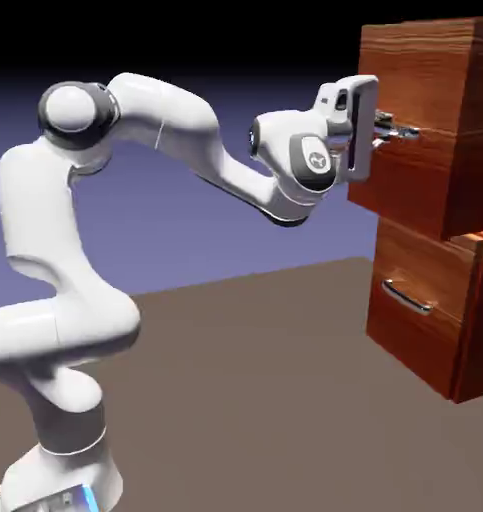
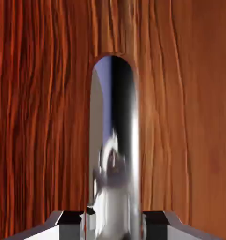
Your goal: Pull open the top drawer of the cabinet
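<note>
Starting at the top drawer [image 1: 410, 185], we see it standing out from the cabinet [image 1: 480, 70] toward the exterior view's left, its front well clear of the lower drawer [image 1: 420, 300]. Our gripper [image 1: 397, 130] meets its silver handle [image 2: 113, 140] level, jaws pressed tight on the bar. In the hand view the bar fills the gap between the grey fingertips [image 2: 70, 224]; contact seems firm, though the exterior view shows it only small.
</note>
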